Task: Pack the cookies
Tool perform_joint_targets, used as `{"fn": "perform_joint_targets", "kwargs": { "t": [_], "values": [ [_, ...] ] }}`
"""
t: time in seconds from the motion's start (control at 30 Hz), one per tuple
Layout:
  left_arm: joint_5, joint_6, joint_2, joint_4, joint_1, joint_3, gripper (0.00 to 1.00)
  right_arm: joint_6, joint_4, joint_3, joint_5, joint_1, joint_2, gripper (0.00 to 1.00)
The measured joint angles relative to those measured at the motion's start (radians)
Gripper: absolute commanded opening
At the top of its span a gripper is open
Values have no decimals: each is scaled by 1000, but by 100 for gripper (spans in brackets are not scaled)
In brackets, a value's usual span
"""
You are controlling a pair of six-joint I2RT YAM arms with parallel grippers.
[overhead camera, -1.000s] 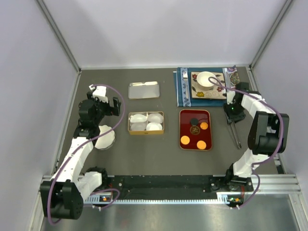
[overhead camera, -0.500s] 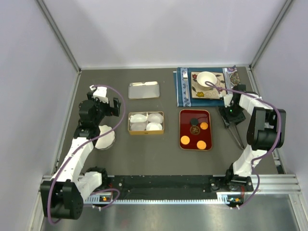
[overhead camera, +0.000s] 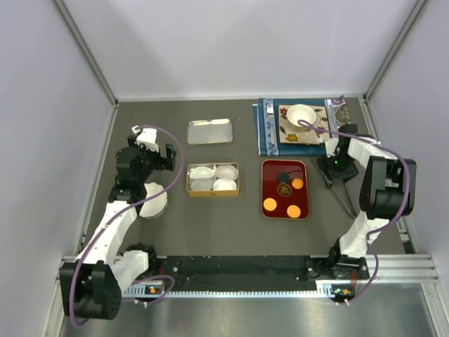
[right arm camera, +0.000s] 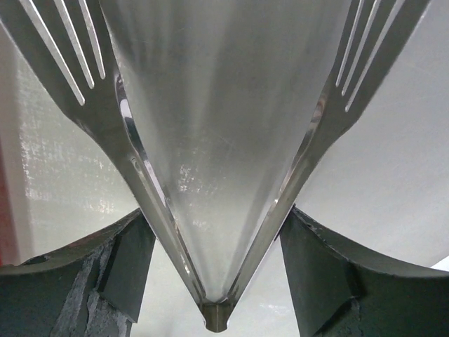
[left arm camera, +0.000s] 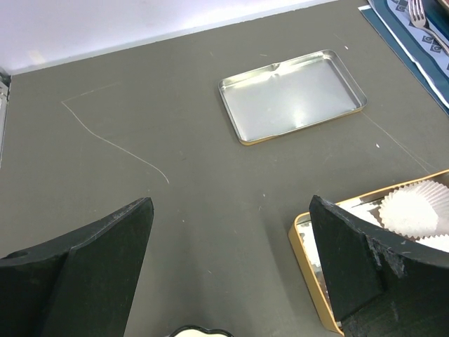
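Four cookies [overhead camera: 298, 183] lie on the red tray [overhead camera: 270, 184], left of the right pincer [overhead camera: 330, 166]. Its opening jaws straddle and seemingly release the tongs [right arm camera: 140, 189]. The left pincer [overhead camera: 153, 153] gapes empty.

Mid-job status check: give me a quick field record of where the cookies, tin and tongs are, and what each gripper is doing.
cookies: three orange, one dark, all on red tray
gold tin: holds white paper cups, no cookies
lid: apart, behind the tin
tongs: right of tray, arms between right gripper's fingers
right gripper: astride tongs, grip unclear
left gripper: open, empty
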Motion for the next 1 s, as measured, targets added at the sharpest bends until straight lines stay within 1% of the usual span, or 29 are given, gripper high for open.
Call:
{"fn": "perform_joint_targets", "kwargs": {
  "t": [0.1,0.2,0.23,0.4,0.43,0.5,0.8,1.0],
  "values": [
    [0,4,0,3,0,-4,99,-5,1,-6,1,0,2,72],
    [0,10,0,4,0,-11,99,-8,3,-7,1,0,8,77],
    [0,11,0,4,0,-13,99,-9,4,-7,1,0,8,81],
    [0,16,-10,5,0,-27,99,-23,23,-20,3,0,1,86],
    [0,16,-12,5,0,-29,99,-25,30,-27,4,0,-5,92],
    [0,18,-20,6,0,-34,99,-28,42,-44,5,0,-21,94],
    [-3,25,-32,6,0,-44,99,-53,52,-120,4,-13,-87,94],
    [-5,34,-47,6,0,-45,99,-85,48,-157,-10,-60,-117,93]
  ]
}}
